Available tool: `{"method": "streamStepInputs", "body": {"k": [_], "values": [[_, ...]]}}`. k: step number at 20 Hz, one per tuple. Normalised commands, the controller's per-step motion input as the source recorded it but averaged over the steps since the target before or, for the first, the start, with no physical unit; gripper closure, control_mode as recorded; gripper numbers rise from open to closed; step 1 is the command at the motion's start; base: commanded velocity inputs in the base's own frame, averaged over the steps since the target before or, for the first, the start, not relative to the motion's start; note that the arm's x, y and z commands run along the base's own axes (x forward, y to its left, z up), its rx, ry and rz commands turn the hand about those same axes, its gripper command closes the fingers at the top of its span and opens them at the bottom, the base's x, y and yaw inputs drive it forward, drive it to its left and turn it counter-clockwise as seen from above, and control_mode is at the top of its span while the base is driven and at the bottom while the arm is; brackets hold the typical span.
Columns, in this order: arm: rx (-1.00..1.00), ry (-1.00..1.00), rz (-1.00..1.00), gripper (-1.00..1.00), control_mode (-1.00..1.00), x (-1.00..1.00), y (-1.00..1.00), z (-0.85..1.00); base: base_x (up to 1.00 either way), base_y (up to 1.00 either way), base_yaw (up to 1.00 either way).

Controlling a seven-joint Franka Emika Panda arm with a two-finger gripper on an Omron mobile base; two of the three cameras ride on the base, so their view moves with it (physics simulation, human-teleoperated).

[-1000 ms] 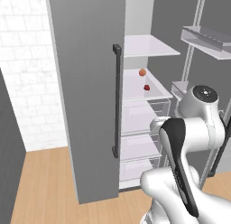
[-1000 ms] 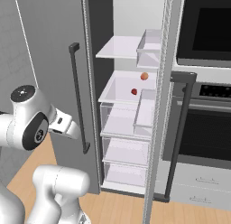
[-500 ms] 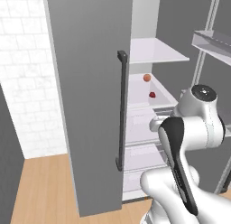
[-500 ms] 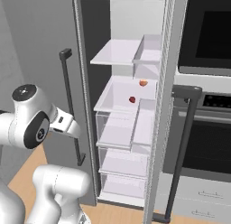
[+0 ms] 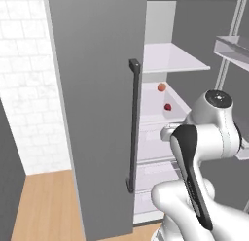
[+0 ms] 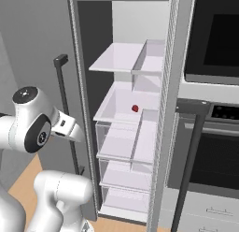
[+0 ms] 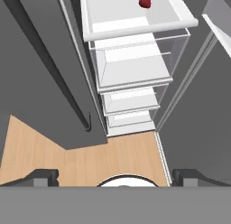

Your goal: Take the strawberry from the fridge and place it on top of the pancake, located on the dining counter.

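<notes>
The fridge's shut left door with its dark bar handle stands nearest on the left. The gripper, fingers spread wide and holding nothing, hangs outside the open compartment. The strawberry lies well beyond it on a white shelf, an orange fruit farther back. Clear drawers sit below.

The arm is glossy white with rounded shells, black joint bands and a grey-capped joint, apparently dark-ringed.
</notes>
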Motion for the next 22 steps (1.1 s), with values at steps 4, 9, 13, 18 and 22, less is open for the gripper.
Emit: {"method": "streamStepInputs", "body": {"k": [4, 9, 13, 18, 22], "values": [[0.00, 0.00, 0.00, -1.00, 1.00, 0.00, 0.00, 0.00, 0.00, -0.29, -0.11], [0.00, 0.00, 0.00, -1.00, 1.00, 0.00, 0.00, 0.00, 0.18, -0.04, -0.16], [0.00, 0.00, 0.00, -1.00, 1.00, 0.00, 0.00, 0.00, 0.52, 0.00, -0.14], [0.00, 0.00, 0.00, -1.00, 1.00, 0.00, 0.00, 0.00, 0.41, -0.02, -0.07], [0.00, 0.00, 0.00, -1.00, 1.00, 0.00, 0.00, 0.00, 0.42, -0.04, 0.00]]}}
